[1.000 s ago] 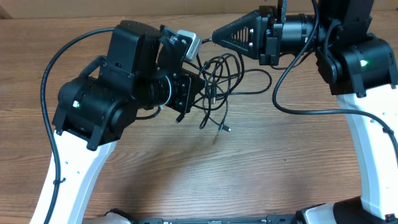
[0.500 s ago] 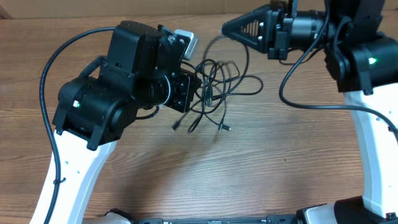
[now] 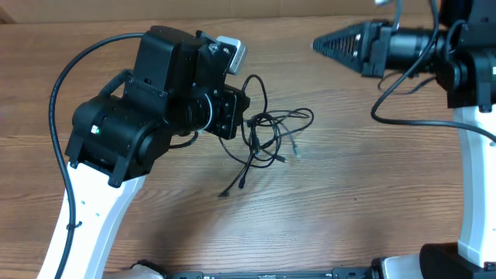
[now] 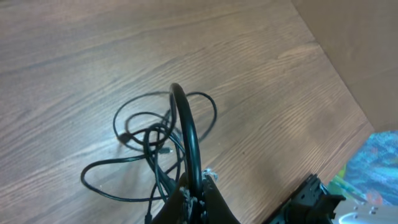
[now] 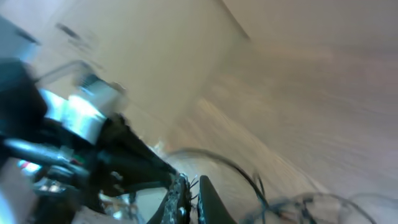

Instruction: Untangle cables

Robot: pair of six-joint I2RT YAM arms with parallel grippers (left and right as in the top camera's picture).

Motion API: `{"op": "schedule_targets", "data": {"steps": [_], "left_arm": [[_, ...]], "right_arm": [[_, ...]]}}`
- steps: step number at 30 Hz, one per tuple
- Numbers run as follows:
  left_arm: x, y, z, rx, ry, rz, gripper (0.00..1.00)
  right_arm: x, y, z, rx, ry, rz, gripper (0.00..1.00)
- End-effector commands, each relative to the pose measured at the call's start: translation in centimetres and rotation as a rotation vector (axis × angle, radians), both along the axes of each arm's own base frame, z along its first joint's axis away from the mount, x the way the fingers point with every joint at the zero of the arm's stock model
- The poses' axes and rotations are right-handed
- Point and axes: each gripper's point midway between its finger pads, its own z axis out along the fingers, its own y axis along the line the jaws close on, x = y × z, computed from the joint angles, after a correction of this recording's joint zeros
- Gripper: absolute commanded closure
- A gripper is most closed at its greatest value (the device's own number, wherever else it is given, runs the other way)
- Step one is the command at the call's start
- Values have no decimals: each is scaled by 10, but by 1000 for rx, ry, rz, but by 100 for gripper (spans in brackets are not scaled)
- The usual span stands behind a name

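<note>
From above, the cables (image 3: 273, 138) hang in a loose black knot from the left pincer, above the desk (image 3: 349, 201). One loop stands out toward 12 o'clock, two plug ends trail off toward 7 o'clock, and a silvery tip sits at the knot's 4 o'clock edge. The left pincer (image 3: 242, 118) is right at the knot's 9 o'clock side, mostly tucked under its own bulky black wrist, and strands run straight out from it. The right pincer (image 3: 319, 44) hangs well apart from the knot, up at about 1 o'clock from it. Its tip points toward 9 o'clock, the fingers pressed together into one wedge with nothing between them. In the left wrist view, the left pincer (image 4: 193, 198) sits at 6 o'clock, clenched on the cables (image 4: 149, 140). One strand arches up out of its grip toward 12 o'clock, and the other loops dangle above the desk (image 4: 74, 56) out toward 9 o'clock. The right wrist view is badly smeared. The right pincer (image 5: 186, 190) shows at 6 o'clock with its fingers together and empty, faint curves of the cables (image 5: 298, 202) show toward 4 o'clock, and a dark blurred bulk fills the 9 o'clock side.
</note>
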Motion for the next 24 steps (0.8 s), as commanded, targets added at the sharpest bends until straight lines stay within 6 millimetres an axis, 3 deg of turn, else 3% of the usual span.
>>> {"op": "schedule_targets", "data": {"steps": [1,5,7,9,13,17,24], "left_arm": [[-4,5,22,-27,-76,1,96],[-5,9,39,-57,-138,11,96],[-6,12,49,-73,-165,17,96],[-8,15,59,-86,-188,22,96],[-15,18,78,-106,-229,22,96],[-27,16,95,-148,-248,-18,96],[-38,20,106,-156,-263,-21,96]], "right_arm": [[6,-16,-21,-217,-138,-71,96],[1,-25,-44,-322,-69,-103,89],[-5,-26,-53,-359,-49,-90,76],[-13,-25,-59,-381,-42,-55,54],[-28,-20,-70,-418,-39,25,40],[-40,-11,-80,-441,-43,98,38],[-52,3,-103,-460,20,168,41]]}}
